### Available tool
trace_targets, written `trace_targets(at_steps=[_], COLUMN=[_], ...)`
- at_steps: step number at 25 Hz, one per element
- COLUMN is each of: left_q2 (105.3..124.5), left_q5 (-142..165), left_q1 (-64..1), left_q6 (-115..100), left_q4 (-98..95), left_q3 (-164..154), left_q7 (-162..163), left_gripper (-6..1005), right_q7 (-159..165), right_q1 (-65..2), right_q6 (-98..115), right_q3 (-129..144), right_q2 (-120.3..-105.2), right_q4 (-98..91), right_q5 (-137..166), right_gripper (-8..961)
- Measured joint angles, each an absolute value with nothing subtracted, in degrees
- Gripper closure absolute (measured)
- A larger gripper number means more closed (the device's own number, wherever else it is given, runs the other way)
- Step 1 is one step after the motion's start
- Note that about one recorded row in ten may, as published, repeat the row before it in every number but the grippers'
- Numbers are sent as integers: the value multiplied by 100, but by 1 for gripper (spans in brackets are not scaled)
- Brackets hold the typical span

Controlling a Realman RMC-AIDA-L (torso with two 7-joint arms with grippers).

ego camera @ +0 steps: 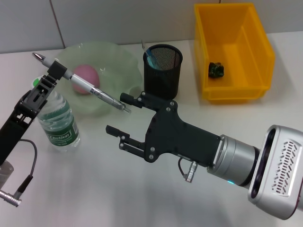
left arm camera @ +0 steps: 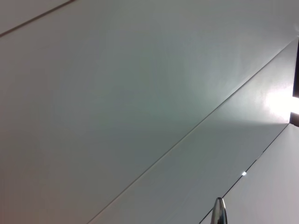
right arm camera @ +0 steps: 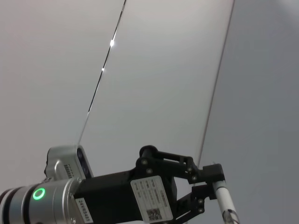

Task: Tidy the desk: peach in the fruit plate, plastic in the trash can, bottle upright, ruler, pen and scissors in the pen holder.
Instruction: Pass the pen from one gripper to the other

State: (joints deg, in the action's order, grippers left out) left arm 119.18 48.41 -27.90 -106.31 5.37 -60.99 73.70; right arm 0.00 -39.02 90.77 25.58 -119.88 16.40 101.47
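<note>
Left gripper: fingers clamped on silver-and-white ballpoint pen, held tilted in air above left part of white desk.
Right gripper: fingers spread apart, empty, pen tip between them.
Black mesh pen holder: mid-rear.
Pink peach: in pale green glass fruit plate.
Clear plastic water bottle: upright, near left edge.
Yellow plastic bin: rear right corner.
Backdrop: grey panelled wall.
</note>
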Motion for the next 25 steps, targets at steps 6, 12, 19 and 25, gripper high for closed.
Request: trace_targets(at_steps=[6,12,19,25], left_q2=[11918,11918,11918,11918], left_q5=[4857,4841,4820,4823], left_q1=[-2792,-2795,-2782,-2752], left_q6=[-10614,-10607,-10585,-10581], left_q4=[536,548,540,539], left_q3=[-6099,-6099,-6079,-6026], left_q7=[7422,7427,7522,7620], left_gripper=[853,853,853,853], right_q7=[-233,-455,-460,-470], right_q1=[-3917,-3939,-3972,-3975], right_q6=[8987,8809,8709,8680], right_q3=[2406,2127,1745,1578], right_q2=[-11988,-11988,-11988,-11988], right_q4=[1693,1843,1881,1884], right_q5=[10152,10175,10625,10783], right_gripper=[364,366,368,370])
